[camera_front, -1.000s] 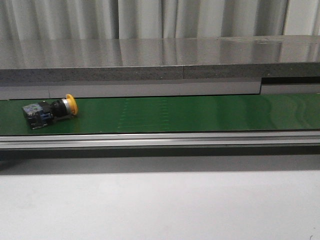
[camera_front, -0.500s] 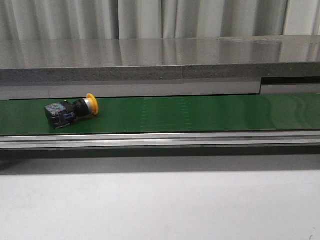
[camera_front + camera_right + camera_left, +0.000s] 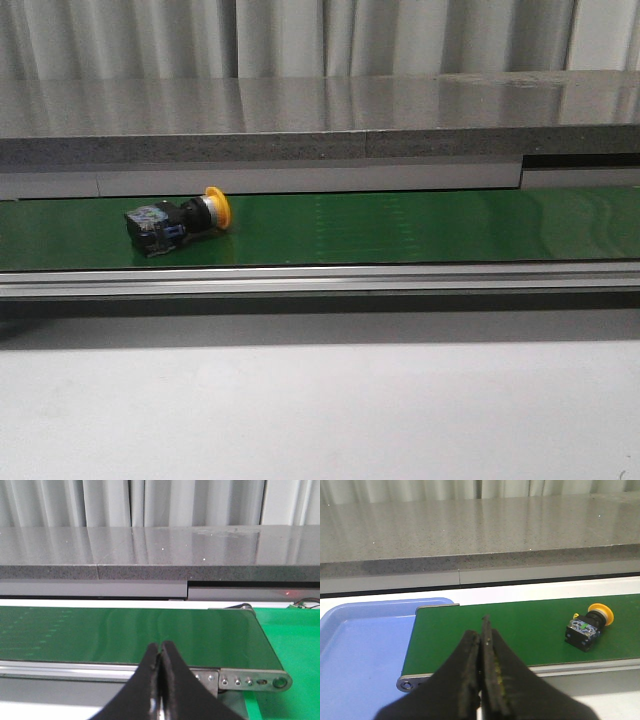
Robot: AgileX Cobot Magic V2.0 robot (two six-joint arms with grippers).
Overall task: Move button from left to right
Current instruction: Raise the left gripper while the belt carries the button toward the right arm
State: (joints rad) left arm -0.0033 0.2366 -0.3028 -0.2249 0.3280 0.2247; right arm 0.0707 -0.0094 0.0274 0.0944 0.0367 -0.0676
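Both the left gripper (image 3: 481, 630) and right gripper (image 3: 161, 655) hang clenched and empty short of the green belt (image 3: 420, 228), while the button (image 3: 178, 220) has ridden further rightward along it, untouched.

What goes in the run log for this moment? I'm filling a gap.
button: on its side on green belt, left part | left gripper: shut, empty | right gripper: shut, empty

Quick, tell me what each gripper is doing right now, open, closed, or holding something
Left gripper: closed, holding nothing; the button lies on the green belt, apart from it.
Right gripper: closed, holding nothing.
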